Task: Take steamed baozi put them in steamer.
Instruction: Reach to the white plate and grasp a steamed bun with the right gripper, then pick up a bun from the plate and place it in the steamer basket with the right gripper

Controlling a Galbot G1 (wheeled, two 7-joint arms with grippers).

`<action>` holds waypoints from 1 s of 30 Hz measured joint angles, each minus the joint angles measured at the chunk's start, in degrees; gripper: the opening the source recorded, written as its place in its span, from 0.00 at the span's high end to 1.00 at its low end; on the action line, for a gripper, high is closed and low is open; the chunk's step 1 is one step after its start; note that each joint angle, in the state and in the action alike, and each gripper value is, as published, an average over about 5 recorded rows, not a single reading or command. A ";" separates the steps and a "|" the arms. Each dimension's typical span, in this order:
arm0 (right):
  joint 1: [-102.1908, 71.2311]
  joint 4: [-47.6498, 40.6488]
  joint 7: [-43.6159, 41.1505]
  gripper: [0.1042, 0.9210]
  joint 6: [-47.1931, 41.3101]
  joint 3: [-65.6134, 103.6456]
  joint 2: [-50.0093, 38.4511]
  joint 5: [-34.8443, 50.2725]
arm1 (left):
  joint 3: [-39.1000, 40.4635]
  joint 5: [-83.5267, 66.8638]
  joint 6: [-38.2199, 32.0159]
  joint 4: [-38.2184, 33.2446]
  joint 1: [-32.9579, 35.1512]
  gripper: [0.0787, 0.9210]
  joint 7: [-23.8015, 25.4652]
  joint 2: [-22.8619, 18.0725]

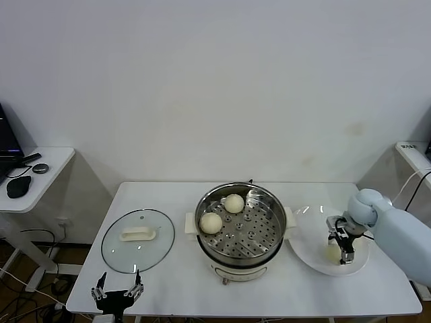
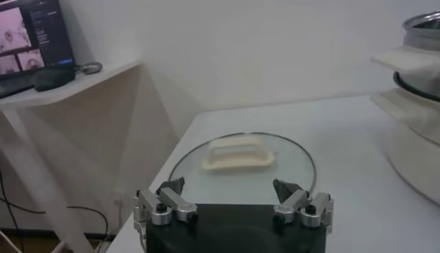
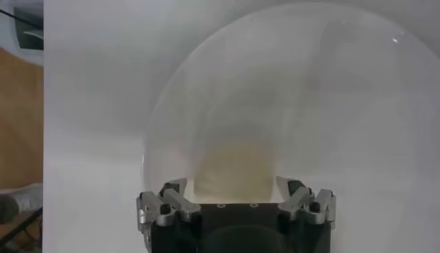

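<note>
Head view: two buns (image 1: 234,203) are sitting in the steamer (image 1: 240,232) mid-table; the right tool (image 1: 341,254) is reaching down over a bun (image 1: 332,252) on the plate (image 1: 311,259) near the right edge.

Left wrist view: the left tool (image 2: 234,192) is hanging wide open at the table's (image 2: 344,137) front-left corner, by the glass lid (image 2: 242,159).

Right wrist view: the right tool (image 3: 234,189) is spreading wide around the bun (image 3: 234,172).

Glass lid (image 1: 138,240) flat on white table (image 1: 188,282).

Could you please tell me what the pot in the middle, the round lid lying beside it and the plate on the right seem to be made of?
The round shiny steamer pot looks like polished stainless steel: mirror-bright wall and a perforated tray, on a white, probably plastic, base. The round transparent lid seems to be glass, since the table shows through it, with a cream handle, likely plastic. The flat white plate looks like glossy ceramic, possibly melamine.
</note>
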 measured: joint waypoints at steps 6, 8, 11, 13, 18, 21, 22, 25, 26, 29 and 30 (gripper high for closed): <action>0.12 -0.25 0.12 0.44 0.07 0.64 -0.19 0.28 | 0.10 0.01 0.00 0.16 -0.30 0.12 0.02 -0.03; 0.45 -0.45 -0.03 0.47 0.03 0.88 -0.14 0.64 | 0.17 0.01 0.00 0.30 -0.46 0.12 0.02 -0.05; 1.44 -0.68 -0.32 0.49 -0.02 1.08 -0.03 1.39 | 0.37 0.07 0.01 0.59 -0.75 0.12 -0.01 -0.07; 2.67 -0.68 -0.52 0.49 -0.09 0.82 -0.01 2.10 | 0.53 0.17 0.00 0.71 -0.97 0.12 -0.05 -0.13; 8.39 0.26 -1.26 0.49 -0.62 -1.78 0.40 5.20 | 0.59 0.67 -0.09 0.61 -1.58 0.12 -0.45 -0.49; 13.19 1.06 -1.73 0.49 -1.06 -4.02 1.24 7.82 | 0.45 1.02 -0.22 0.22 -1.83 0.12 -0.73 -0.73; 14.91 1.31 -1.90 0.49 -1.22 -4.79 1.65 8.86 | 0.40 1.10 -0.27 0.07 -1.85 0.12 -0.81 -0.78; 20.07 2.14 -2.44 0.49 -1.52 -6.94 3.20 12.40 | 0.21 1.14 -0.43 -0.34 -1.78 0.12 -1.05 -0.92; 21.73 2.45 -2.66 0.49 -1.50 -7.59 3.79 13.65 | 0.13 1.11 -0.47 -0.47 -1.73 0.12 -1.15 -0.98; 26.41 3.39 -3.23 0.50 -0.82 -9.67 5.68 17.60 | -0.10 0.99 -0.57 -0.93 -1.47 0.12 -1.46 -1.14; 27.85 3.69 -3.36 0.50 -0.35 -10.41 6.32 18.90 | -0.13 0.95 -0.59 -1.09 -1.37 0.12 -1.54 -1.18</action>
